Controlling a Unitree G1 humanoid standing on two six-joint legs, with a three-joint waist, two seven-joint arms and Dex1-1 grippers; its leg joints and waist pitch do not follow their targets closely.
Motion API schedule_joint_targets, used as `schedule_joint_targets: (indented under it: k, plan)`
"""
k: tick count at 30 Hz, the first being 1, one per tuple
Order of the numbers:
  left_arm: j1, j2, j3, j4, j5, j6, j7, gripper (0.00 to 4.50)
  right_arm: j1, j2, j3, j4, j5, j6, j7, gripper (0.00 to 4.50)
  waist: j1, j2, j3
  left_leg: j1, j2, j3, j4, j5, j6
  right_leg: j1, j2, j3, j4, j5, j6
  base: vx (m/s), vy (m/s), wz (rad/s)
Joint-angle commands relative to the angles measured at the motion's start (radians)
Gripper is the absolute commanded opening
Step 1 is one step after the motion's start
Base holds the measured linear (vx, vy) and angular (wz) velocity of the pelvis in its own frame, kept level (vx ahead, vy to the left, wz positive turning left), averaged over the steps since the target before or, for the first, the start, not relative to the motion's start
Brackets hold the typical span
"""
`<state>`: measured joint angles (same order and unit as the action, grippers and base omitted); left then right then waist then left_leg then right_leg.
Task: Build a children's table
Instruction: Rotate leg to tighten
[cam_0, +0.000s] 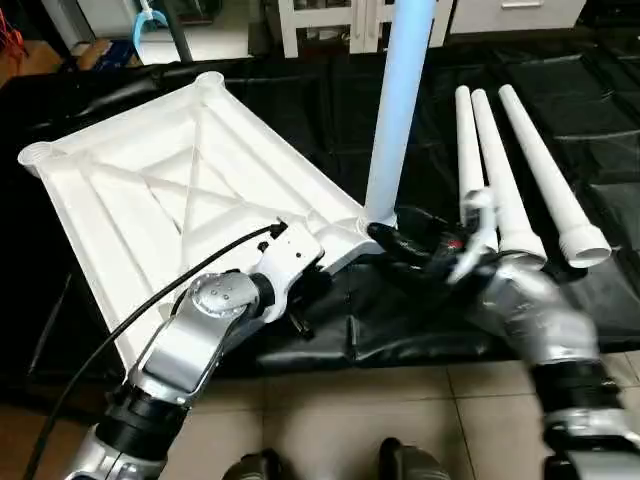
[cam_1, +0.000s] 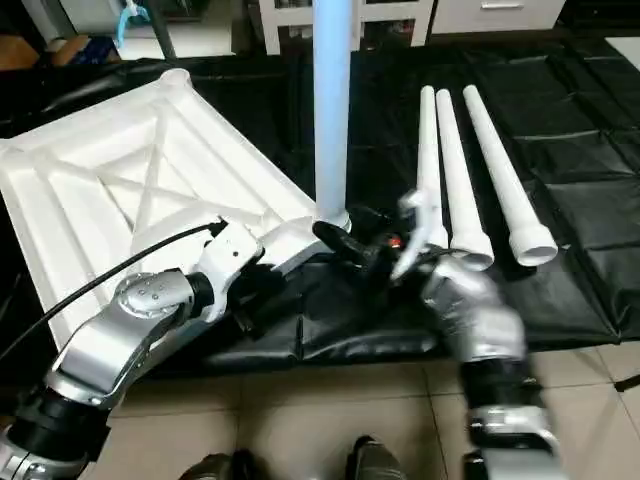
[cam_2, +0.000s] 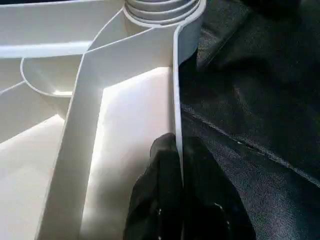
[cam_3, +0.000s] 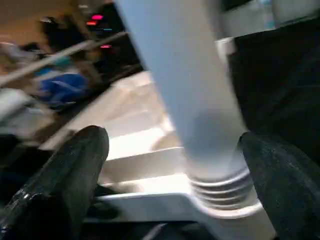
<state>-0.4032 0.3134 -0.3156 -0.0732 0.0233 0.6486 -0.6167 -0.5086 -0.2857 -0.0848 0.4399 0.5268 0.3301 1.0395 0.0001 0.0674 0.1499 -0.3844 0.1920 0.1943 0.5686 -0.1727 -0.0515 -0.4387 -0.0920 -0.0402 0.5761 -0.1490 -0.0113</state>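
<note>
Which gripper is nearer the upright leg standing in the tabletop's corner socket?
Right. The right gripper has open fingers either side of the upright leg near its base. The left gripper pinches the tabletop rim farther along that edge.

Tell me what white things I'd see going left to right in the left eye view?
Tabletop → standing leg → three loose legs lying side by side on the black sheet.

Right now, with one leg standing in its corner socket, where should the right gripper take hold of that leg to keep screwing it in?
Low on the upright leg, just above its threads, coming from the robot's side. The right gripper is open there, fingers straddling the round shaft. The left gripper pinches the tabletop rim.
</note>
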Motion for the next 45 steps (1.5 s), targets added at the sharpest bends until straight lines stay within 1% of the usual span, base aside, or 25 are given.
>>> schedule_joint_targets:
  k: [1,2,3,4,5,6,9,14,18,20,21,22,23,24,25,27,30,34,35,36,37,40,42,44,45]
  plan:
    - [0.036,0.017,-0.026,0.035,0.011,0.020,0.000,0.00,0.000,0.008,0.025,-0.027,0.053,0.090,0.074,4.47,0.006,-0.023,-0.075,0.006,0.023,-0.008,-0.054,-0.135,0.161,0.063,-0.035,0.023,-0.057,-0.208,-0.273,0.000,0.000,0.00]
    - [0.037,0.017,-0.026,0.034,0.011,0.020,0.000,0.00,-0.001,0.006,0.024,-0.027,0.055,0.094,0.076,4.47,0.005,-0.023,-0.075,0.006,0.024,-0.009,-0.055,-0.141,0.156,0.063,-0.036,0.023,-0.057,-0.222,-0.270,0.000,0.000,0.00]
    - [0.042,0.021,-0.023,0.027,0.008,0.020,-0.005,0.00,-0.003,-0.008,0.015,-0.029,0.072,0.126,0.094,4.47,0.006,-0.019,-0.075,0.008,0.024,-0.009,-0.055,-0.153,0.146,0.062,-0.036,0.023,-0.059,-0.247,-0.264,0.000,0.000,0.00]
    - [0.046,0.024,-0.024,0.020,0.004,0.020,-0.011,0.00,-0.005,-0.017,0.010,-0.033,0.090,0.158,0.110,4.47,0.004,-0.021,-0.076,0.008,0.024,-0.010,-0.055,-0.156,0.140,0.062,-0.036,0.022,-0.060,-0.254,-0.261,0.000,0.000,0.00]
    - [0.046,0.024,-0.024,0.020,0.004,0.020,-0.011,0.00,-0.005,-0.017,0.010,-0.033,0.090,0.158,0.110,4.47,0.005,-0.020,-0.076,0.009,0.025,-0.010,-0.055,-0.155,0.139,0.061,-0.036,0.023,-0.061,-0.252,-0.261,0.000,0.000,0.00]
    - [0.056,0.032,-0.031,0.003,-0.006,0.021,-0.029,0.00,-0.004,-0.041,0.002,-0.047,0.130,0.228,0.142,4.47,0.005,-0.019,-0.077,0.011,0.025,-0.009,-0.054,-0.145,0.136,0.061,-0.034,0.023,-0.059,-0.238,-0.264,0.000,0.000,0.00]
    - [0.065,0.039,-0.040,-0.012,-0.012,0.019,-0.048,0.00,0.005,-0.071,0.003,-0.072,0.164,0.297,0.176,4.47,0.014,-0.017,-0.082,0.014,0.027,-0.008,-0.051,-0.103,0.148,0.061,-0.031,0.023,-0.051,-0.171,-0.280,0.000,0.000,0.00]
    - [0.075,0.045,-0.046,-0.027,-0.021,0.018,-0.064,0.00,0.015,-0.091,-0.004,-0.091,0.185,0.346,0.203,4.47,0.019,-0.020,-0.085,0.012,0.026,-0.006,-0.048,-0.085,0.159,0.064,-0.034,0.023,-0.048,-0.143,-0.293,0.000,0.000,0.00]
    - [0.083,0.053,-0.055,-0.042,-0.026,0.020,-0.074,0.00,0.020,-0.096,-0.007,-0.100,0.188,0.356,0.202,4.47,0.022,-0.019,-0.086,0.013,0.026,-0.006,-0.047,-0.092,0.149,0.063,-0.035,0.024,-0.049,-0.164,-0.291,0.000,0.000,0.00]
    - [0.086,0.055,-0.057,-0.047,-0.028,0.017,-0.081,0.00,0.025,-0.098,-0.001,-0.107,0.165,0.326,0.186,4.47,0.024,-0.018,-0.086,0.014,0.027,-0.006,-0.047,-0.093,0.144,0.063,-0.035,0.024,-0.049,-0.169,-0.288,0.000,0.000,0.00]
    - [0.086,0.057,-0.059,-0.049,-0.031,0.012,-0.087,0.00,0.028,-0.098,0.011,-0.105,0.128,0.277,0.171,4.47,0.026,-0.018,-0.087,0.015,0.027,-0.006,-0.046,-0.089,0.143,0.062,-0.034,0.024,-0.048,-0.164,-0.287,0.000,0.000,0.00]
    - [0.087,0.062,-0.064,-0.053,-0.036,0.005,-0.099,0.00,0.028,-0.096,0.031,-0.092,0.067,0.202,0.142,4.47,0.028,-0.019,-0.088,0.014,0.028,-0.006,-0.046,-0.084,0.141,0.061,-0.036,0.024,-0.047,-0.161,-0.287,0.000,0.000,0.00]
    - [0.088,0.065,-0.066,-0.055,-0.039,0.000,-0.107,0.00,0.028,-0.095,0.042,-0.083,0.036,0.163,0.128,4.47,0.029,-0.020,-0.089,0.011,0.027,-0.006,-0.044,-0.078,0.137,0.060,-0.036,0.023,-0.045,-0.155,-0.284,0.000,0.000,0.00]
    - [0.093,0.074,-0.074,-0.064,-0.047,-0.011,-0.131,0.00,0.027,-0.090,0.057,-0.068,-0.019,0.085,0.100,4.47,0.028,-0.018,-0.088,0.011,0.025,-0.006,-0.044,-0.086,0.135,0.062,-0.037,0.022,-0.045,-0.161,-0.283,0.000,0.000,0.00]
    - [0.093,0.074,-0.074,-0.064,-0.047,-0.011,-0.131,0.00,0.027,-0.090,0.057,-0.068,-0.019,0.085,0.100,4.47,0.022,-0.019,-0.085,0.010,0.024,-0.005,-0.045,-0.105,0.131,0.062,-0.037,0.023,-0.048,-0.180,-0.279,0.000,0.000,0.00]
    - [0.101,0.091,-0.089,-0.080,-0.060,-0.030,-0.170,0.00,0.022,-0.077,0.061,-0.057,-0.056,0.014,0.067,4.47,0.019,-0.017,-0.086,0.012,0.025,-0.006,-0.047,-0.130,0.123,0.062,-0.037,0.022,-0.050,-0.208,-0.273,0.000,0.000,0.00]
    - [0.113,0.113,-0.103,-0.113,-0.082,-0.022,-0.213,0.00,0.022,-0.074,0.095,-0.059,-0.123,-0.078,0.039,4.47,0.013,-0.015,-0.085,0.012,0.026,-0.009,-0.049,-0.152,0.112,0.062,-0.036,0.021,-0.051,-0.222,-0.267,0.000,0.000,0.00]
    - [0.115,0.116,-0.101,-0.109,-0.079,-0.025,-0.213,0.00,0.019,-0.074,0.103,-0.048,-0.151,-0.110,0.019,4.47,0.008,-0.014,-0.085,0.014,0.026,-0.008,-0.049,-0.165,0.112,0.061,-0.033,0.022,-0.051,-0.215,-0.270,0.000,0.000,0.00]
    - [0.115,0.119,-0.098,-0.102,-0.076,-0.028,-0.209,0.00,0.025,-0.078,0.110,-0.056,-0.156,-0.116,0.030,4.47,0.007,-0.017,-0.086,0.013,0.025,-0.008,-0.049,-0.166,0.114,0.062,-0.033,0.022,-0.052,-0.215,-0.270,0.000,0.000,0.00]
    - [0.115,0.126,-0.093,-0.090,-0.071,-0.036,-0.205,0.00,0.039,-0.084,0.118,-0.076,-0.159,-0.123,0.047,4.47,0.009,-0.015,-0.085,0.014,0.026,-0.008,-0.049,-0.166,0.116,0.062,-0.034,0.023,-0.051,-0.215,-0.271,0.000,0.000,0.00]
    - [0.113,0.125,-0.083,-0.080,-0.066,-0.041,-0.193,0.00,0.050,-0.087,0.119,-0.092,-0.154,-0.117,0.057,4.47,0.009,-0.018,-0.086,0.015,0.026,-0.007,-0.048,-0.166,0.117,0.061,-0.033,0.023,-0.052,-0.213,-0.269,0.000,0.000,0.00]
    - [0.109,0.127,-0.066,-0.064,-0.067,-0.048,-0.179,0.00,0.072,-0.090,0.120,-0.114,-0.148,-0.113,0.073,4.47,0.012,-0.011,-0.086,0.018,0.027,-0.008,-0.049,-0.171,0.116,0.059,-0.031,0.023,-0.052,-0.203,-0.271,0.000,0.000,0.00]
    - [0.103,0.128,-0.059,-0.051,-0.078,-0.052,-0.187,0.00,0.096,-0.104,0.131,-0.133,-0.138,-0.104,0.108,4.47,0.014,-0.013,-0.087,0.017,0.027,-0.008,-0.049,-0.174,0.114,0.061,-0.031,0.023,-0.051,-0.198,-0.271,0.000,0.000,0.00]
    - [0.101,0.128,-0.056,-0.046,-0.084,-0.053,-0.190,0.00,0.105,-0.111,0.136,-0.142,-0.129,-0.090,0.126,4.47,0.016,-0.011,-0.087,0.018,0.026,-0.008,-0.050,-0.176,0.114,0.061,-0.030,0.023,-0.050,-0.187,-0.275,0.000,0.000,0.00]
    - [0.097,0.130,-0.052,-0.029,-0.087,-0.062,-0.197,0.00,0.124,-0.144,0.145,-0.169,-0.120,-0.061,0.165,4.47,0.017,-0.012,-0.086,0.018,0.026,-0.008,-0.050,-0.179,0.116,0.062,-0.029,0.023,-0.052,-0.188,-0.275,0.000,0.000,0.00]
